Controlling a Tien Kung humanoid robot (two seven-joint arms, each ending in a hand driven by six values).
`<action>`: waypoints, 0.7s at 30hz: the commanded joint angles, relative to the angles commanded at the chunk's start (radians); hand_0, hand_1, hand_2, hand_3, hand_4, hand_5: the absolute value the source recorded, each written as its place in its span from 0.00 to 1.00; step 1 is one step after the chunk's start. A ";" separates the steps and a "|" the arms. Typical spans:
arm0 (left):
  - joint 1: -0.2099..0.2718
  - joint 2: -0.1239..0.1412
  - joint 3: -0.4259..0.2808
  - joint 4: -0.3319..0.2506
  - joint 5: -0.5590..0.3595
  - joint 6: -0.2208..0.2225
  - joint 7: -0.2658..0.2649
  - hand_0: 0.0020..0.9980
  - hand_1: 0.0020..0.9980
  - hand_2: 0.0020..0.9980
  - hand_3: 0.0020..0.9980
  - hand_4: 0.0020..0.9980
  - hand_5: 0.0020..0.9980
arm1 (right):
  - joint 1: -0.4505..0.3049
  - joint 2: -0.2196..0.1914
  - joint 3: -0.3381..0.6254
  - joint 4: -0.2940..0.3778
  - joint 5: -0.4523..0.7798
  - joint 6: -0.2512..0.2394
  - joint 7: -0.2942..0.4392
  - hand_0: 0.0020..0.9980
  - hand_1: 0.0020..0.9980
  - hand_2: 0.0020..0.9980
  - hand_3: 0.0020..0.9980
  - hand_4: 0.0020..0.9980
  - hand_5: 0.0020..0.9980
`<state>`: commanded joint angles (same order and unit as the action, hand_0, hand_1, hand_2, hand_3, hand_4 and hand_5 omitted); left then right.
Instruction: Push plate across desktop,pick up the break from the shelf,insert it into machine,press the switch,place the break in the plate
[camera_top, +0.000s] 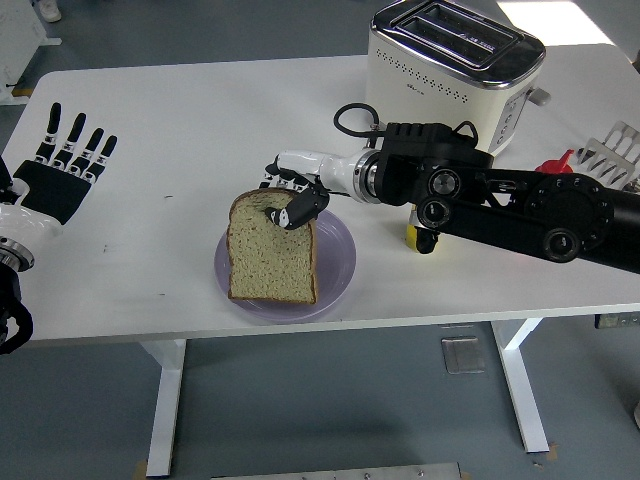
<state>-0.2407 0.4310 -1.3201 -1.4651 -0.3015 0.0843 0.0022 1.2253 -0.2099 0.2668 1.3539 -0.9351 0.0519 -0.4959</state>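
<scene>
A slice of brown bread (270, 255) leans over the pale purple plate (338, 262) near the table's front edge, its lower edge down on the plate. My right hand (290, 200) grips the slice's top edge, thumb in front and fingers behind. The right arm (500, 200) stretches in low from the right. The cream toaster (450, 65) stands at the back right with both slots empty. My left hand (65, 160) rests at the left edge, fingers spread, holding nothing.
A yellow bottle (418, 236) and a red bottle (553, 165) stand behind the right arm, mostly hidden by it. A wire rack (617, 150) shows at the right edge. A black cable (352, 118) loops beside the toaster.
</scene>
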 joint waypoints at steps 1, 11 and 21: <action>0.000 0.000 0.000 0.001 0.001 0.000 0.000 1.00 1.00 1.00 0.00 0.97 1.00 | 0.000 0.001 -0.002 -0.002 0.004 0.000 0.003 0.29 0.37 0.39 0.39 0.21 0.00; -0.002 -0.001 -0.021 0.027 0.016 -0.002 -0.001 1.00 1.00 1.00 0.50 1.00 1.00 | -0.001 0.013 -0.028 -0.042 0.025 0.010 0.053 0.32 0.40 0.44 0.39 0.18 0.00; -0.002 -0.003 -0.018 0.028 0.020 -0.005 0.002 1.00 1.00 0.43 0.33 1.00 1.00 | -0.006 0.018 -0.041 -0.065 0.025 0.009 0.074 0.38 0.45 0.46 0.39 0.17 0.00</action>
<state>-0.2426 0.4281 -1.3380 -1.4375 -0.2819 0.0791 0.0041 1.2191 -0.1921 0.2261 1.2892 -0.9104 0.0613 -0.4224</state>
